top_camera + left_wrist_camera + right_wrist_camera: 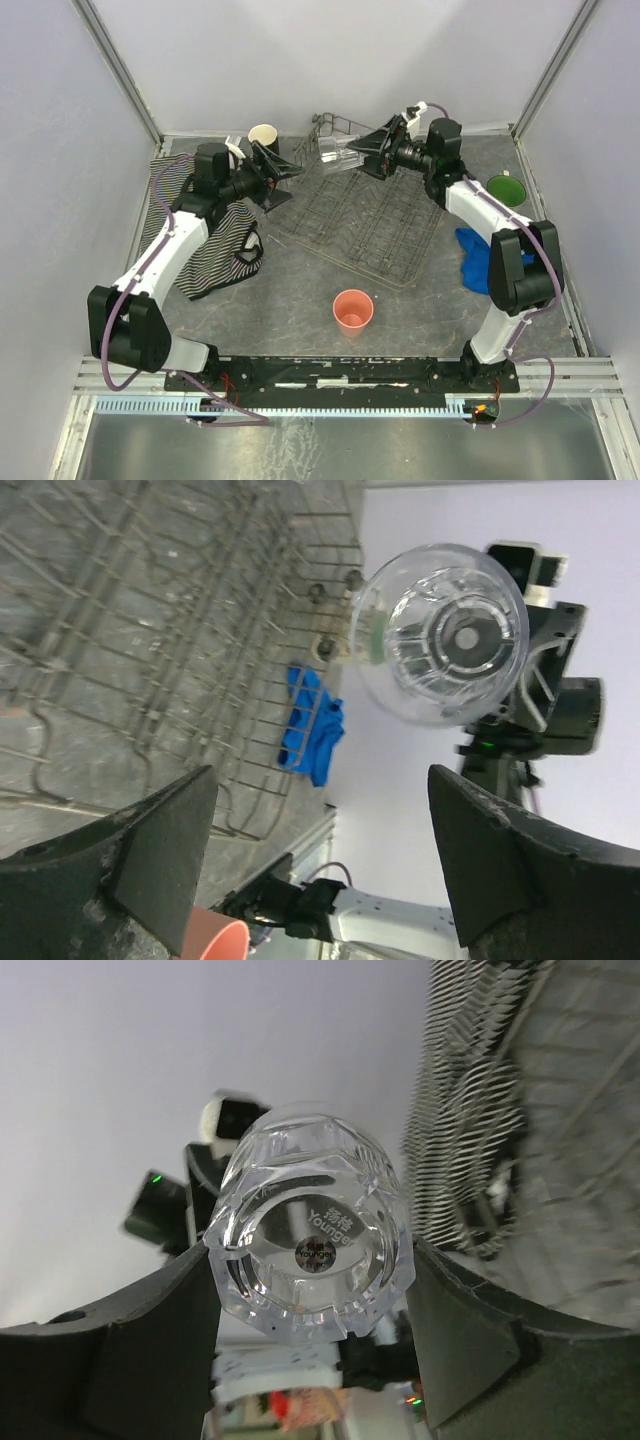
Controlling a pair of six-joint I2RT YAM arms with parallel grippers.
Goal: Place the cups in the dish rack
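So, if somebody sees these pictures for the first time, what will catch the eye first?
Most likely the clear glass, held sideways in the air by the right gripper over the far end of the dish rack. The left gripper, open and empty, faces it from the left. Next, the salmon-pink tumbler standing alone and upright on the near side of the rack.

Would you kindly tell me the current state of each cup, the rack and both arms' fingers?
clear glass: on its side, gripped in the air by the rack's far end
salmon tumbler: upright on the table, empty
black mug: upright on the table
green-lined mug: upright on the table
dish rack: holds no cups
left fingers: open, empty
right fingers: shut on the clear glass
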